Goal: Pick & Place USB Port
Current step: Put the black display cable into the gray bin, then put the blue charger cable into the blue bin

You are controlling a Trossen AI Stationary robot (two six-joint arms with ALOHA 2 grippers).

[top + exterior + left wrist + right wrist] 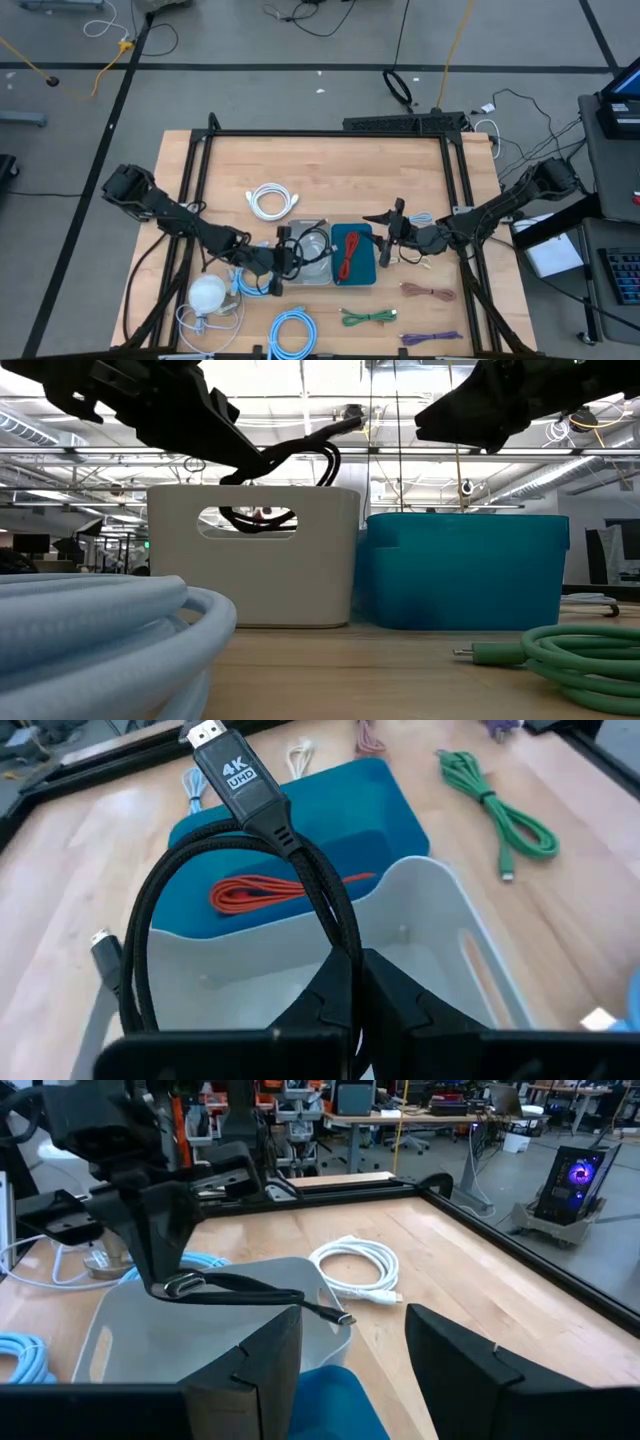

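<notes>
A black braided cable (250, 870) with a plug marked 4K UHD (228, 770) is coiled in a loop over the white bin (312, 268). My left gripper (350, 975) is shut on it above that bin (253, 555). In the low view the loop (305, 450) rises above the bin's rim, and a lower part (255, 518) shows through the handle slot. The teal bin (352, 262) beside it holds a red cable (270, 892). My right gripper (352, 1345) hovers open above the teal bin's far right side (388, 238), touching nothing. My left gripper pinches the black cable between its two fingers where the loop's strands come together (342, 948). It comes slanting down from the table's left. The loop and its marked plug stand out beyond the fingers. The cable is lifted, with its lower coil hanging inside the white bin.
Loose cables lie around the bins: a white coil (270, 200) beyond them, a light blue coil (292, 330), a green one (368, 317) and a purple one (430, 338) at the near edge, a pinkish one (428, 292) to the right. A white round object (207, 293) sits near left.
</notes>
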